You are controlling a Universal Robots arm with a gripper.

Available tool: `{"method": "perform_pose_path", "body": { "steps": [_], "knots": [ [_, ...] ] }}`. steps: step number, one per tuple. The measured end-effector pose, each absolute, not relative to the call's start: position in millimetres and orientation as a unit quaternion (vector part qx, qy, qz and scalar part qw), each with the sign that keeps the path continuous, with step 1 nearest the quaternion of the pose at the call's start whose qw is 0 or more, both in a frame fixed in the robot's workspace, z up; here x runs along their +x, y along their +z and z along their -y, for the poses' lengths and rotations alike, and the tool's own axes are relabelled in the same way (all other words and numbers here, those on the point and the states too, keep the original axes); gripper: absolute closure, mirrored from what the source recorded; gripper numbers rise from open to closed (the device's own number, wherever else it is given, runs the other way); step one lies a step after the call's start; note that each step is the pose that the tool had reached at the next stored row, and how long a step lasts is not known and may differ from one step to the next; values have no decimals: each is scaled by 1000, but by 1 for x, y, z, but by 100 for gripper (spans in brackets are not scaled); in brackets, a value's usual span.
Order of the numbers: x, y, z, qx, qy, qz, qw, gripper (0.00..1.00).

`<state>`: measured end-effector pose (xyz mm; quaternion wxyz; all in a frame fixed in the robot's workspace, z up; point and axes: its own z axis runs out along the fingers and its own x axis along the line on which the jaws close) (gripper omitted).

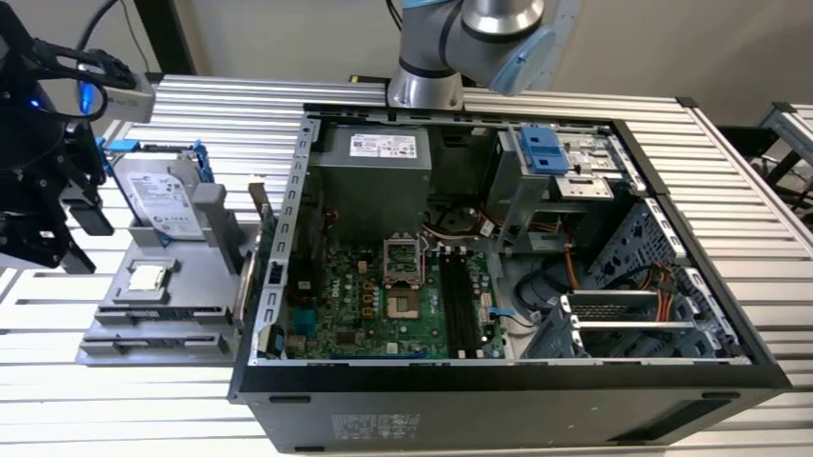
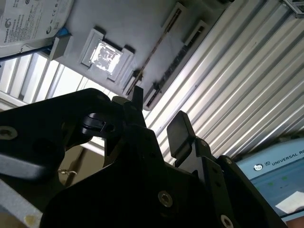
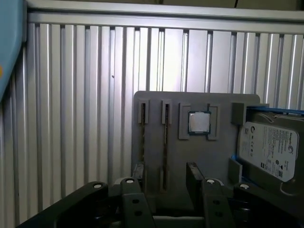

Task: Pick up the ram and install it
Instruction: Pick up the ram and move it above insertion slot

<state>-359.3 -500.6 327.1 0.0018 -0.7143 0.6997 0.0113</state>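
The ram (image 3: 165,142) is a thin dark stick standing on edge in a slot of the grey parts tray (image 3: 218,156), next to the square silver chip (image 3: 199,122). In the second wrist view the ram (image 2: 151,53) runs slantwise past the chip (image 2: 101,55). My gripper (image 3: 165,174) hangs above the tray, open, nothing between its fingers (image 3: 192,176), and the ram's line falls between them. The second wrist view also shows the gripper (image 2: 159,111) open. In the exterior view the gripper (image 1: 64,228) is at the far left, over the tray (image 1: 114,333).
An open computer case (image 1: 508,381) fills the middle of the ribbed metal table, with the motherboard's long black slots (image 1: 460,300) inside. A hard drive in a blue frame (image 1: 163,195) stands at the tray's back. The arm's base (image 1: 426,86) sits behind the case.
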Motion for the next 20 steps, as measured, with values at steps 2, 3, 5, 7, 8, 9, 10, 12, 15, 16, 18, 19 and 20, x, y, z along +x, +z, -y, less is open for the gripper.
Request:
{"method": "perform_pose_path", "body": {
  "steps": [2,3,5,7,8,9,10,12,15,16,18,19,20],
  "knots": [
    [-359,325,501,-714,11,-700,2,0],
    [-359,324,501,-714,11,-700,2,0],
    [-359,322,501,-714,11,-700,2,0],
    [-359,320,501,-714,11,-700,2,0],
    [-359,319,501,-714,11,-700,2,0],
    [-359,318,501,-714,11,-700,2,0],
    [-360,317,501,-714,11,-700,2,0],
    [-360,316,502,-714,11,-700,2,0],
    [-360,313,503,-714,11,-700,2,0],
    [-360,312,503,-714,11,-700,2,0],
    [-360,310,504,-714,11,-700,2,0],
    [-360,309,505,-714,11,-700,2,0],
    [-360,308,505,-714,11,-700,2,0]
  ]
}}
